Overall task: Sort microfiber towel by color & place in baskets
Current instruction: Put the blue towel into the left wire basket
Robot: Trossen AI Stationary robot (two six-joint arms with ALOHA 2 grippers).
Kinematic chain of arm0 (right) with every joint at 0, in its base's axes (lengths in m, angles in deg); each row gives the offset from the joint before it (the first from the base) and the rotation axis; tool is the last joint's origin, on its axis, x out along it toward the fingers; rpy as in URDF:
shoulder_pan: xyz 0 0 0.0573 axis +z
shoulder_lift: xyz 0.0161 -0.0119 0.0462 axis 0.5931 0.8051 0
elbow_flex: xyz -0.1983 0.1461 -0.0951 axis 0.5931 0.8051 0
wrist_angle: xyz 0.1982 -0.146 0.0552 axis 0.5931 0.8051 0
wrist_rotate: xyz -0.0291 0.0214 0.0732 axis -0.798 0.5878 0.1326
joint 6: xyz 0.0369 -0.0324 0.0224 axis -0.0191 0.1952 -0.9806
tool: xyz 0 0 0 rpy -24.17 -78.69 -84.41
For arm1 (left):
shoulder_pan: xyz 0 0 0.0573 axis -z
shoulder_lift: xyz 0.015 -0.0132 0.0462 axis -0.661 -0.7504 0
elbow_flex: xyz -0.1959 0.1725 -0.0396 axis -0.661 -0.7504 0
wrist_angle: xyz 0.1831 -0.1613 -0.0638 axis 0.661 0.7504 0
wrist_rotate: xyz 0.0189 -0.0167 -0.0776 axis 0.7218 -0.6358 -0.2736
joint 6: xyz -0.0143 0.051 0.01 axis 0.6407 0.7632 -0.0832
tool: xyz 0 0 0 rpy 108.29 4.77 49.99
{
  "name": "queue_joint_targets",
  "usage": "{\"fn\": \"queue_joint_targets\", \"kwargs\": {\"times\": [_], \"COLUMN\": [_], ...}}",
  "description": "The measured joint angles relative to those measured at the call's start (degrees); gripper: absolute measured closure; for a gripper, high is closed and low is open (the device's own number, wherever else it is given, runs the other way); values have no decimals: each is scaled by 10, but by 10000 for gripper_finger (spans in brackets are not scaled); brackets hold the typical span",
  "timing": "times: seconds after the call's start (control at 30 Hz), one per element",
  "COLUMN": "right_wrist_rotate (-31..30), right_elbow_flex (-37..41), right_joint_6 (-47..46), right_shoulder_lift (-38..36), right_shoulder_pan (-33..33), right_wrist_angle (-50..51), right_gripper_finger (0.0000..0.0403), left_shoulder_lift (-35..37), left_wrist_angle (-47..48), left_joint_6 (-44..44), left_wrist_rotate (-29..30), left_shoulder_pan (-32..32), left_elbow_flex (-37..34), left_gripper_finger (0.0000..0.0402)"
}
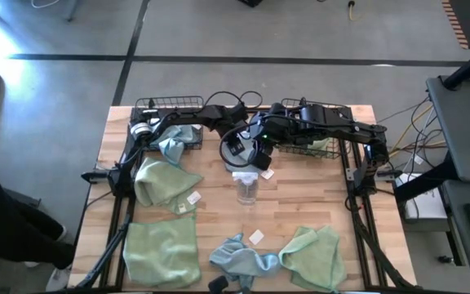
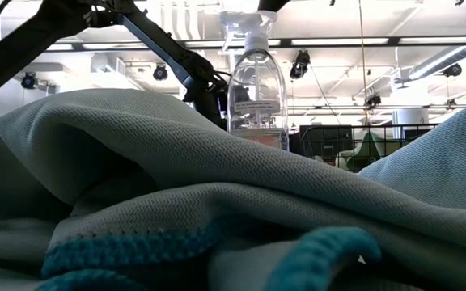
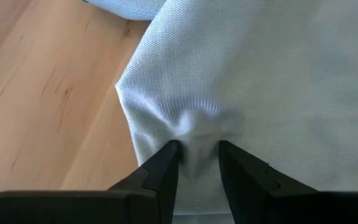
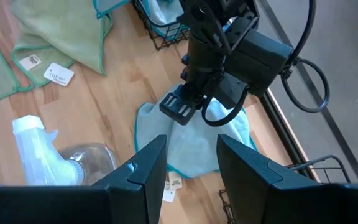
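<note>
Pinched between the left gripper's (image 3: 197, 155) dark fingers (image 3: 163, 165) is a fold of a soft light blue microfiber towel (image 3: 247, 81), lying on the wooden bench (image 3: 36, 93) between the two black wire-mesh baskets (image 1: 168, 104). The pick-up step is judged to be in hand; a lift and a carry to the blue towels' basket are called for next. The right gripper (image 4: 191, 165) is held open above, empty.
</note>
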Motion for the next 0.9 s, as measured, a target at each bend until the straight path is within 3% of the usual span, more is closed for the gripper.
{"fn": "queue_joint_targets", "kwargs": {"times": [0.5, 0.9], "right_wrist_rotate": [0, 0], "right_elbow_flex": [0, 0], "right_joint_6": [15, 15], "right_shoulder_lift": [0, 0], "right_shoulder_pan": [0, 0], "right_wrist_angle": [0, 0], "right_gripper_finger": [266, 266], "left_shoulder_lift": [0, 0], "left_wrist_angle": [-2, 49], "left_joint_6": [-10, -14], "left_wrist_rotate": [24, -2], "left_shoulder_pan": [0, 3], "left_elbow_flex": [0, 13], "left_gripper_finger": [397, 401]}}
